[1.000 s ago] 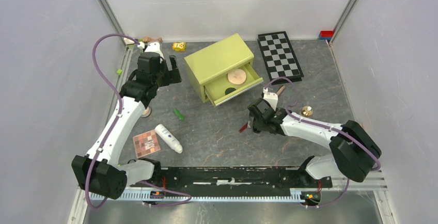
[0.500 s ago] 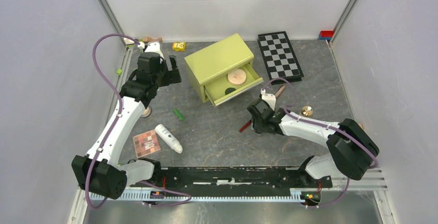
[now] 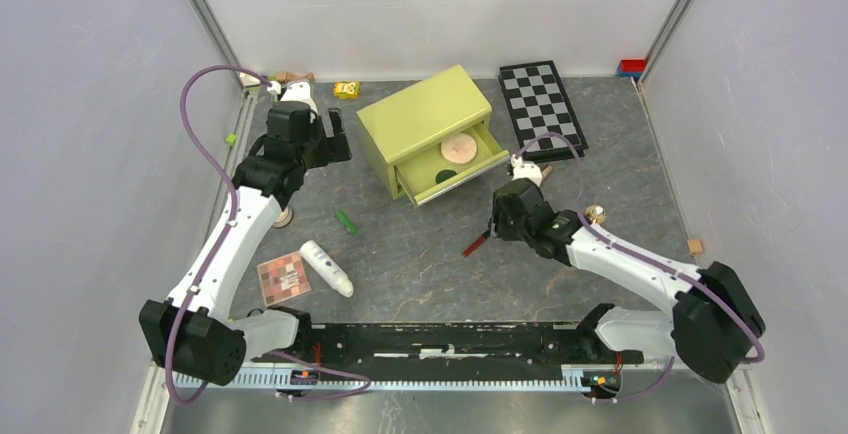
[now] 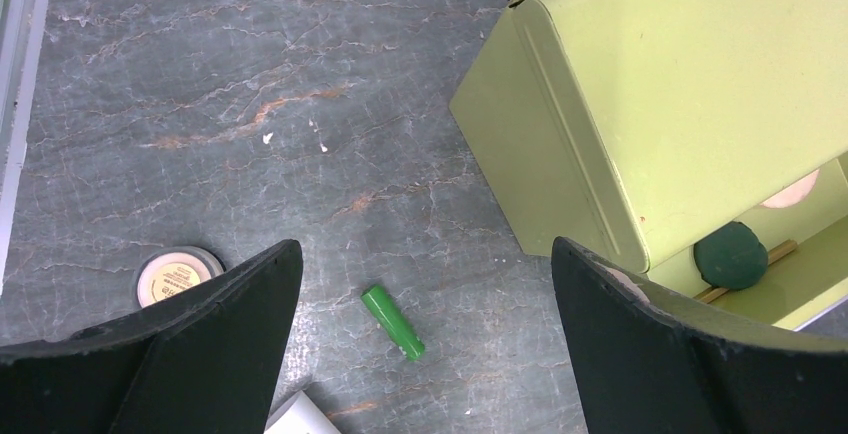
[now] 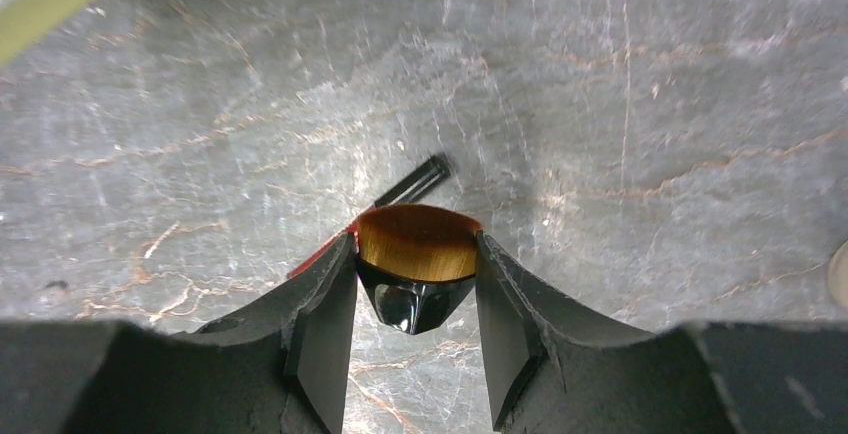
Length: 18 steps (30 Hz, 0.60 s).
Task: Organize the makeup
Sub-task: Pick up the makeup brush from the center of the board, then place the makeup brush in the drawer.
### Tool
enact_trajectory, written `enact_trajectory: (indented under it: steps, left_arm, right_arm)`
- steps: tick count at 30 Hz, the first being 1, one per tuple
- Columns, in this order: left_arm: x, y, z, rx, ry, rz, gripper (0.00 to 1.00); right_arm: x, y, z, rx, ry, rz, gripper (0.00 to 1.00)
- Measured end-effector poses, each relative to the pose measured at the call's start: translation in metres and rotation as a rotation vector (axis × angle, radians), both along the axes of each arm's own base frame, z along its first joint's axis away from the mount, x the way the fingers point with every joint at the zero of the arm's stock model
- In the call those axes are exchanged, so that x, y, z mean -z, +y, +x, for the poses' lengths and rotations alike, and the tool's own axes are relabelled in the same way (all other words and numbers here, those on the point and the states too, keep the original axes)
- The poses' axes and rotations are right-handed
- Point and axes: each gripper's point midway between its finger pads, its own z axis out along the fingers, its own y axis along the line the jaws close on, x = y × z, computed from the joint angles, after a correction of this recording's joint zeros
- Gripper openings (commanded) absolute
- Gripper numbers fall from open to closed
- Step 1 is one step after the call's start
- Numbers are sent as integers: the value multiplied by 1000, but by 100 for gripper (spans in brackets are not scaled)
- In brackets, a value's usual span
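**Near to far.** Nearest the arm bases, the eyeshadow palette and the white tube lie on the bench; no writing on either can be read. The tan jar carries lid print too small to read and is partly hidden behind a finger of the left gripper. That gripper's jaws stand wide apart and hold nothing, above a small green stick.

At centre, the right gripper has its jaws closed on a brown and glossy black thing. The red stick lies on the bench beyond it. The gold-capped bottle stands just beside the right arm.

Farther back, the open drawer of the green box holds the peach compact and the dark green disc. The checkerboard lies at the rear.
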Motion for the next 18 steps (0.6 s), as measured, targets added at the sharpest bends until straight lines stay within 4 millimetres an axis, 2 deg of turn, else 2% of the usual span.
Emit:
enact_trajectory:
  steps: [6,12,18]
  left_arm:
    - [0,0,0,0,0,0,100]
    - [0,0,0,0,0,0,100]
    - [0,0,0,0,0,1,100]
  right_arm:
    - [-45,5,14,-120,-156,54,38]
    - [-92,36,16,-357,-326,151,38]
    - [-109,65,9,-549,-398,222,37]
